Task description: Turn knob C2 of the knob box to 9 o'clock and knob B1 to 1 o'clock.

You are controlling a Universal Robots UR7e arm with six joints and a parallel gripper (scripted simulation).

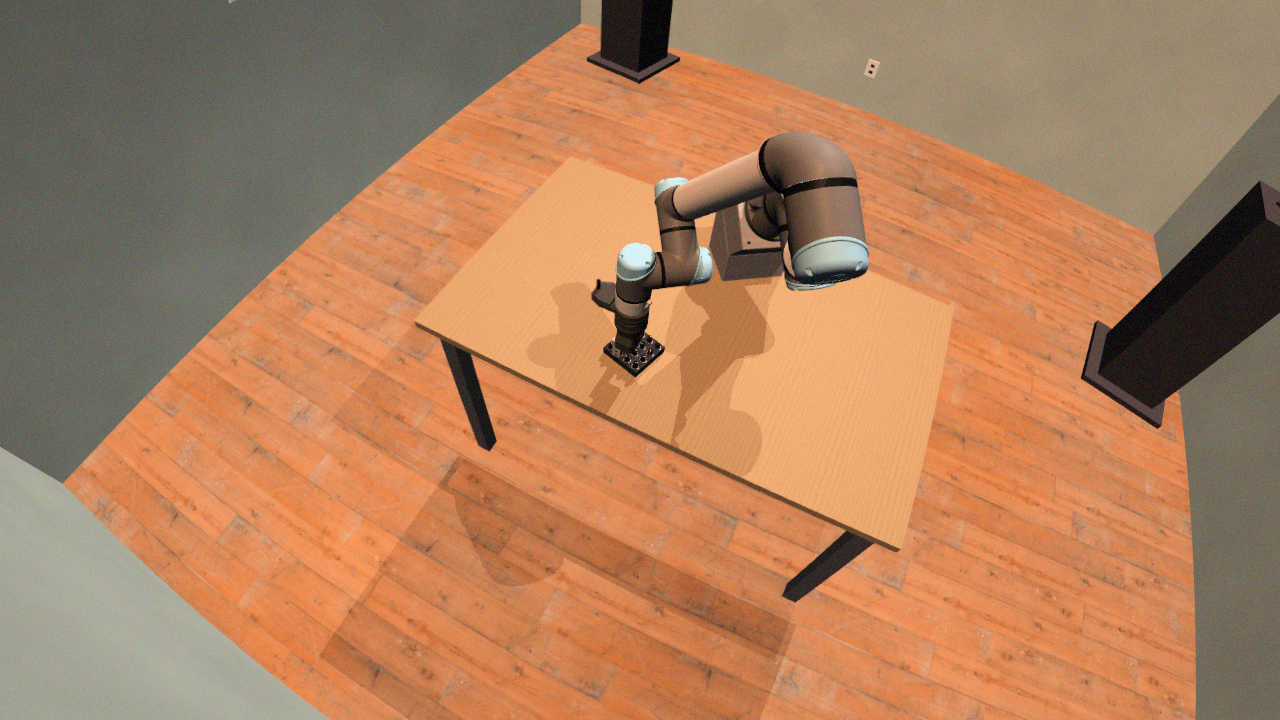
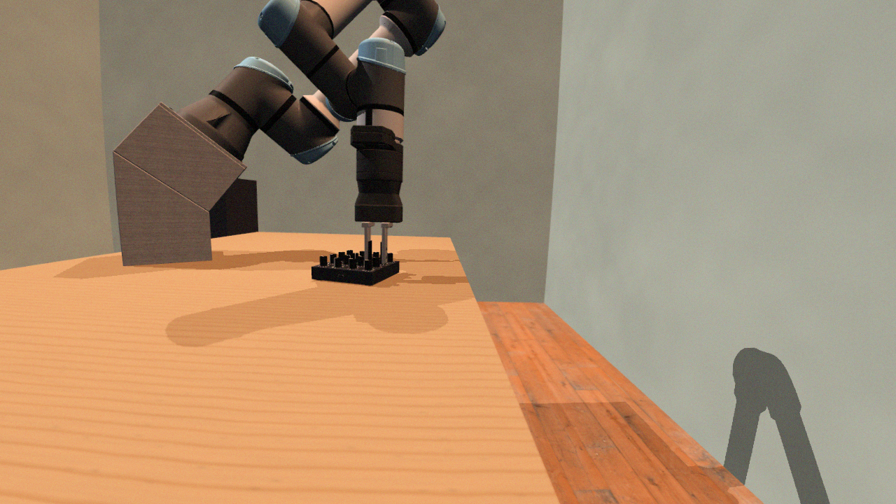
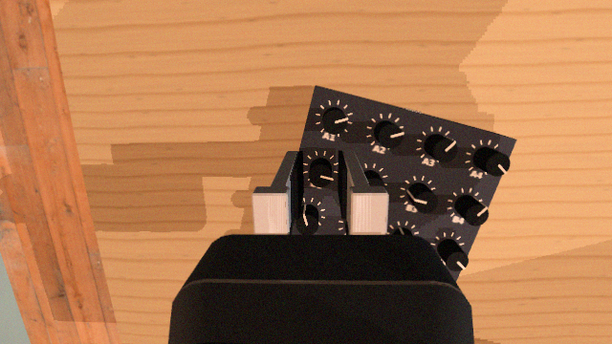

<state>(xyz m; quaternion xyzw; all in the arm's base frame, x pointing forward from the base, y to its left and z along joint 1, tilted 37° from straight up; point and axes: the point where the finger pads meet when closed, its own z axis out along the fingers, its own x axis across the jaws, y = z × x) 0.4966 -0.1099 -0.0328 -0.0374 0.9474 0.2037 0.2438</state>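
Note:
The black knob box (image 1: 631,355) stands on the table near its edge; it also shows in the exterior view (image 2: 355,268) and the wrist view (image 3: 406,177). My gripper (image 3: 320,171) points straight down with its fingers partly open on either side of knob B1 (image 3: 320,172), and a small gap shows on each side. B1's white line points at about 3 o'clock. In the side view the fingertips (image 2: 376,253) reach down among the knobs. Knob C2 is hidden behind my right finger pad. C1 (image 3: 308,218) shows between the fingers, nearer the camera.
The arm's slanted base block (image 2: 166,194) stands at the back of the table. The table's edge and the floor (image 3: 29,167) lie just left of the box. Knobs A1 (image 3: 335,119) to A4 (image 3: 490,161) are in plain view.

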